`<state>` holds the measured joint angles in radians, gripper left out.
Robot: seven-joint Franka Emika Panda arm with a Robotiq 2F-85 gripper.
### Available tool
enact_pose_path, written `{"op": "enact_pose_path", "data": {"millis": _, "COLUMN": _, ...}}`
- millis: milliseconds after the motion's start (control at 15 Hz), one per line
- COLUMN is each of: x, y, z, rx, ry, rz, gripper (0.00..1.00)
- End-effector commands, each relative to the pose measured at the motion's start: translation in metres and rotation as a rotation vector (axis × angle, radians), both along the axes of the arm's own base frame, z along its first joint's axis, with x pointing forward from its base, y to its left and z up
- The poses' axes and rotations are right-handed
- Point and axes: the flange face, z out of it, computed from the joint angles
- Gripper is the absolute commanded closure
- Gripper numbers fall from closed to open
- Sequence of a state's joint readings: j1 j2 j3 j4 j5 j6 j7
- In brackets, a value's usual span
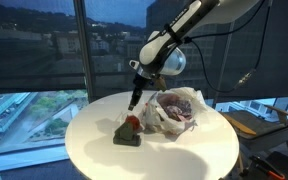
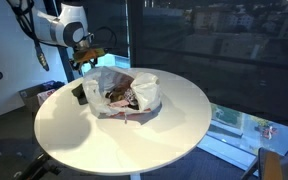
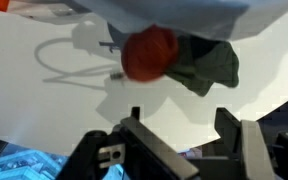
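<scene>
A: Status of the gripper (image 3: 179, 120)?

B: Jaws apart, nothing between them. It hangs just above the red ball (image 3: 149, 53), not touching it.

A: And the ball?

B: It rests on a dark green cloth (image 3: 209, 65), on the white round table (image 1: 94, 150), just beside the plastic bag (image 1: 174, 110). It is outside the bag, not in it.

A: So how far along?

B: My reading is that the ball sits free on the cloth and out of the grip. Nothing is lifted and nothing is carried. The bag lies open-mouthed and crumpled, with dark things inside. The ball is not among them. Whether more handling is due, I cannot judge from this.

A: What do the views add to one another?

B: The wrist view alone shows the empty gap between the jaws, and the ball pressed against the cloth's fold. In an exterior view the gripper (image 1: 134, 100) stands clear above the ball (image 1: 132, 122), so the height shows there. In an exterior view from the far side, the bag (image 2: 124, 92) hides the ball. Only a dark patch of cloth (image 2: 79, 93) shows at its edge, and the state of the jaws is too small to read.
</scene>
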<state>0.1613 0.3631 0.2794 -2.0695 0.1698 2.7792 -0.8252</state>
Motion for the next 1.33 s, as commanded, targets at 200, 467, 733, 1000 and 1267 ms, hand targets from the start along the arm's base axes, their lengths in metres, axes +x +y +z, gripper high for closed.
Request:
{"op": "enact_pose_path", "data": {"millis": 200, "x": -0.019, "y": -0.028, "z": 0.049, "rx": 0.025, "ry": -0.033, "rz": -0.187, "gripper": 0.00}}
{"op": "enact_pose_path", "data": {"millis": 467, "x": -0.044, "y": -0.071, "z": 0.058, "rx": 0.018, "ry": 0.052, "rz": -0.412, "gripper": 0.00}}
{"op": "enact_pose_path", "data": {"millis": 733, "x": -0.050, "y": -0.116, "z": 0.045, "rx": 0.038, "ry": 0.209, "rz": -0.588, "gripper": 0.00}}
{"op": "enact_pose_path", "data": {"millis": 1000, "x": -0.014, "y": -0.168, "z": 0.002, "rx": 0.041, "ry": 0.334, "rz": -0.725, "gripper": 0.00}}
{"op": "enact_pose_path", "data": {"millis": 1267, "x": 0.016, "y": -0.193, "z": -0.051, "rx": 0.030, "ry": 0.415, "rz": -0.808, "gripper": 0.00}}
